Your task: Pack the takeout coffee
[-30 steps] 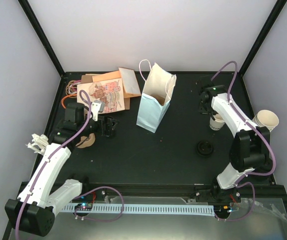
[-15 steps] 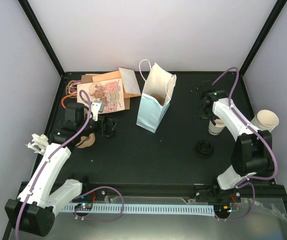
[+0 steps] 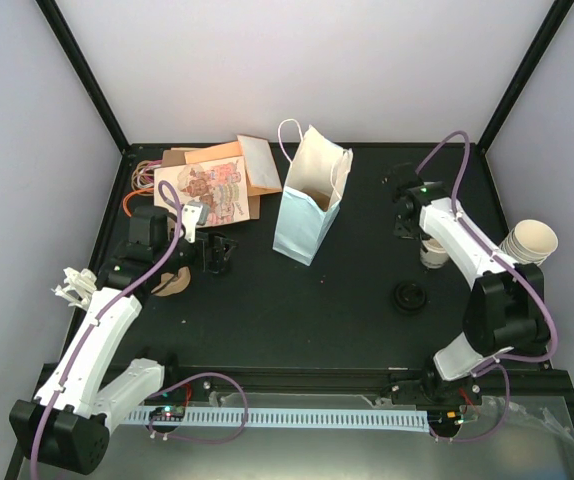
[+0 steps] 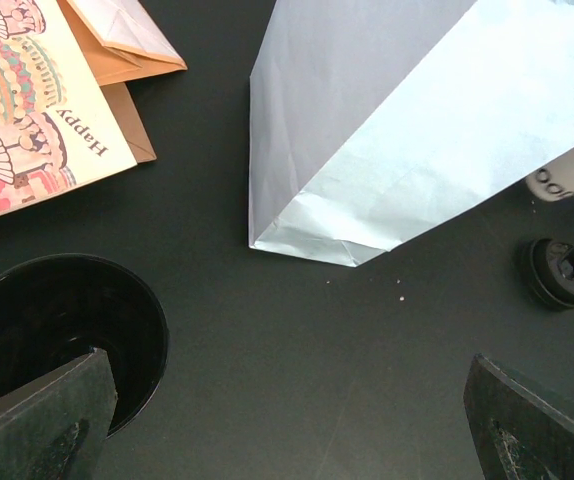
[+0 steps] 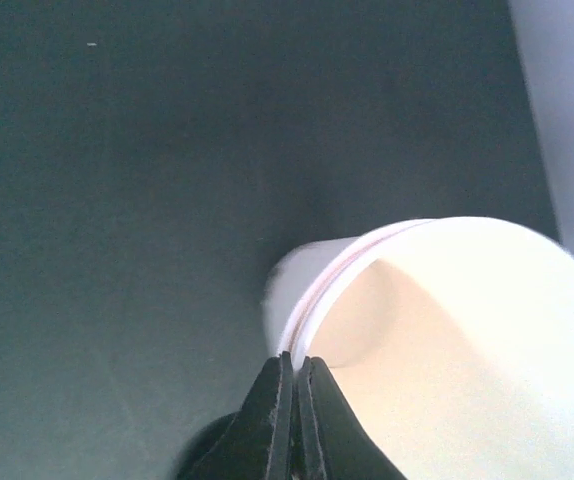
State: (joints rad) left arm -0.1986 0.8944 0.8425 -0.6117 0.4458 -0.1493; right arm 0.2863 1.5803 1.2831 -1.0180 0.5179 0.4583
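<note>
Right gripper jaws pressed together, pinching the rim of a tilted lidless cream paper cup, far right. Left gripper spread wide, empty. Loose black cup lid lies right of and nearer than the pale blue paper bag. Best: stand the lidless cup upright, then put the loose lid on it.

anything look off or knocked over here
The cup stack stands upright at the right edge of the table. The right hand pinches a lidless cup by the rim.
</note>
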